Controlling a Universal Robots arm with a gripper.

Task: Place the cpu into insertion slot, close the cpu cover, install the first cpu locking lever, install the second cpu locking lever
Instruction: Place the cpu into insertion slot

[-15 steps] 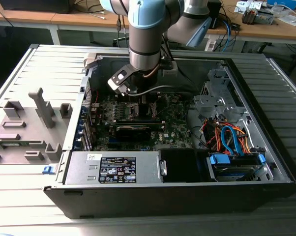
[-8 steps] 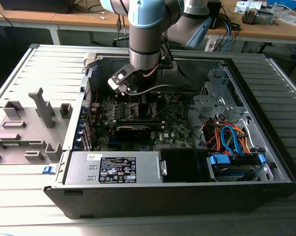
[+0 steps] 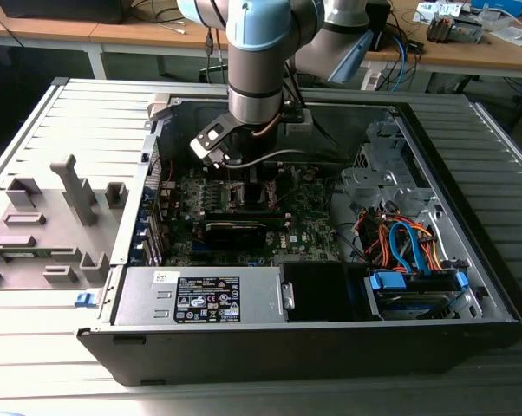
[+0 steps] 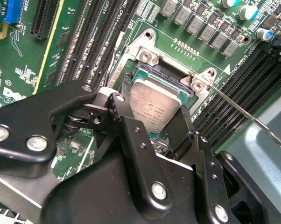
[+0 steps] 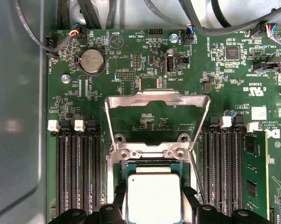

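Facing upward, the cpu [image 5: 153, 198] lies flat in hand [image 4: 154, 103].

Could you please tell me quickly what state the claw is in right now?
Claw: closed on the chip, one finger on each side, holding it at the socket.

White lettering covers the board [image 5: 150, 60] beyond the jaws. Faint engraved text marks the cpu [image 4: 154, 109] between them. A black printed label [image 3: 206, 305] sits on the power supply [image 3: 153, 299], well away from them.
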